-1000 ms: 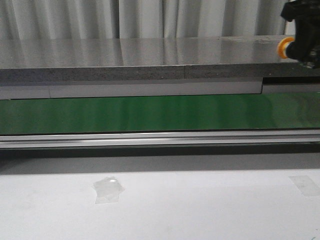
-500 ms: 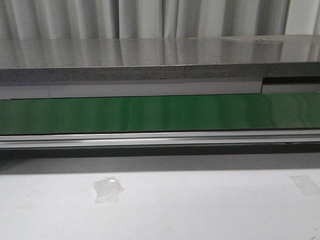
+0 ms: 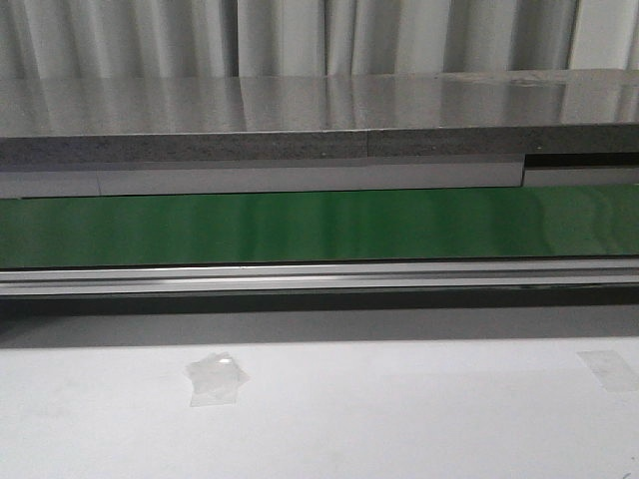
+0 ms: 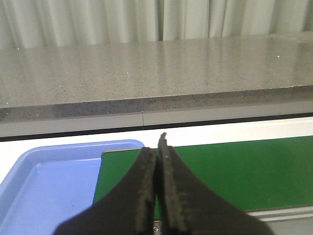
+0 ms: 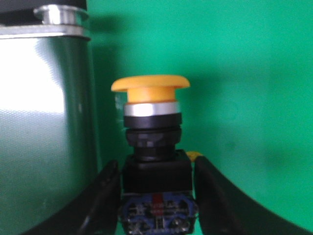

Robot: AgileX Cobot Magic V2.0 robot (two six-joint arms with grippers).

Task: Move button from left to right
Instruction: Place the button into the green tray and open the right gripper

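Note:
The button (image 5: 150, 105) has a yellow-orange cap, a silver ring, a black body and a blue base with a red mark. It shows only in the right wrist view. My right gripper (image 5: 155, 162) is shut on its black body, one finger on each side, with a green tray (image 5: 234, 88) behind it. My left gripper (image 4: 157, 147) is shut and empty, over the left end of the green belt (image 4: 234, 171) beside a blue tray (image 4: 44, 186). Neither gripper nor the button shows in the front view.
The green conveyor belt (image 3: 319, 228) runs across the front view, with a metal rail (image 3: 319, 276) in front and a grey stone counter (image 3: 319, 110) behind. A shiny metal roller housing (image 5: 44, 122) stands beside the button. Bits of clear tape (image 3: 215, 379) lie on the white table.
Earlier my right gripper with the button was at the far right top of the front view. It has since moved out of that view to the right.

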